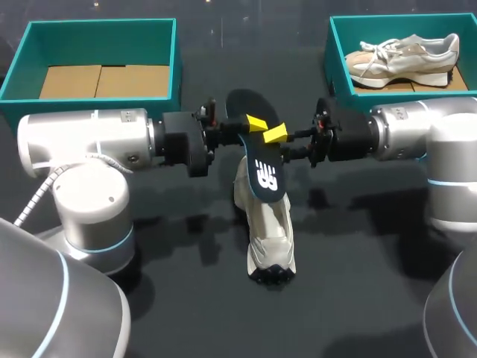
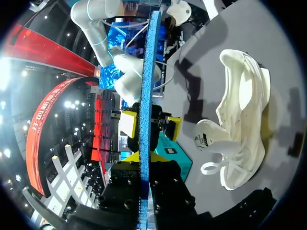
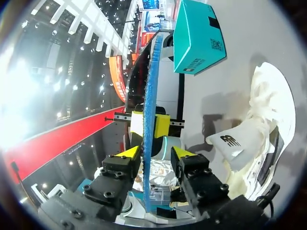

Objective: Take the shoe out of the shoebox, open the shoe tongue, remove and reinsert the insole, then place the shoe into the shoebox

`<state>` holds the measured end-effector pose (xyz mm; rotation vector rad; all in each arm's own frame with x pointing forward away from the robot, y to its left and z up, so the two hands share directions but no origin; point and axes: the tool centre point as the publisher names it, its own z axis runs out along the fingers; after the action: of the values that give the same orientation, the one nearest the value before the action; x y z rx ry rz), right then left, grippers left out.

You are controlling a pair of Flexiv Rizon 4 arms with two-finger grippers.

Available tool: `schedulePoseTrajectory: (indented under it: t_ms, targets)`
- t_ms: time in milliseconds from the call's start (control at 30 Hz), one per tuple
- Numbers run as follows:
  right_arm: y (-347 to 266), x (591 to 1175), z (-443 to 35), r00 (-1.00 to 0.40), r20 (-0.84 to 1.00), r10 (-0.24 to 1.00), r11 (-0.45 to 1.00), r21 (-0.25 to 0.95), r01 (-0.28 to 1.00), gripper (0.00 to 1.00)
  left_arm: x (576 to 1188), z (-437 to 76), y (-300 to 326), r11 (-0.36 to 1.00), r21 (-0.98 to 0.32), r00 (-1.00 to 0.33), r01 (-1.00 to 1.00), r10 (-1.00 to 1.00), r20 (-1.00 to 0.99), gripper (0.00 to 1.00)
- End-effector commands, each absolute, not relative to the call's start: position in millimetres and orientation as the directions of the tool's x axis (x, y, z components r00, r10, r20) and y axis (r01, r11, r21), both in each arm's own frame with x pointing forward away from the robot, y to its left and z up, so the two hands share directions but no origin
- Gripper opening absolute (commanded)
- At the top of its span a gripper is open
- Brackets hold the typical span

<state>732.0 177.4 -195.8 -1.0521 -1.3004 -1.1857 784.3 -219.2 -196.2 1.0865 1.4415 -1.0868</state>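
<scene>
A dark insole [image 1: 261, 160] with a white logo hangs in the air between my two grippers, above the white shoe [image 1: 268, 224] lying on the table. My left gripper [image 1: 256, 124] is shut on the insole's edge; the left wrist view shows the insole [image 2: 147, 96] edge-on, pinched between its fingers. My right gripper [image 1: 276, 135] faces it from the other side. In the right wrist view its yellow fingertips [image 3: 180, 152] stand apart on both sides of the insole [image 3: 151, 96], so it is open. The shoe [image 2: 244, 115] has its tongue [image 2: 206, 136] pulled out.
A teal shoebox [image 1: 175, 67] at the back left holds only cardboard. A second teal shoebox [image 1: 332, 52] at the back right holds another light shoe [image 1: 402, 56]. The dark table stretches in front of the white shoe.
</scene>
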Motion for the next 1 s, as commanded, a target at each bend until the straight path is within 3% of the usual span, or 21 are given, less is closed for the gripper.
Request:
schedulePoseTrajectory:
  t_ms: [33, 400, 533, 633, 667, 1000]
  targets:
    - [145, 724, -190, -0.114, 0.991, -0.073, 0.244, 0.129, 0.961, 1.0, 779, -193, -205, 0.19, -0.082, -0.105, 0.978, 0.113, -0.988, 0.0]
    - [145, 724, -190, -0.114, 0.991, -0.073, 0.244, 0.129, 0.961, 1.0, 764, -195, -195, 0.212, -0.078, -0.117, 0.974, 0.177, -0.977, 0.0]
    - [132, 719, -194, -0.312, 0.948, -0.062, 0.321, 0.315, 0.893, 1.0, 762, -195, -194, 0.22, -0.097, -0.142, 0.971, 0.201, -0.969, 0.0]
    - [119, 712, -202, -0.478, 0.878, -0.023, 0.385, 0.449, 0.807, 1.0, 757, -196, -192, 0.133, -0.189, -0.217, 0.973, 0.244, -0.945, 0.0]
    - [117, 710, -207, -0.478, 0.878, 0.035, 0.44, 0.416, 0.796, 1.0, 755, -196, -191, 0.122, -0.211, -0.238, 0.97, 0.274, -0.932, 0.0]
    - [117, 710, -207, -0.478, 0.878, 0.035, 0.44, 0.416, 0.796, 1.0, 755, -195, -190, 0.123, -0.19, -0.219, 0.974, 0.303, -0.927, 0.0]
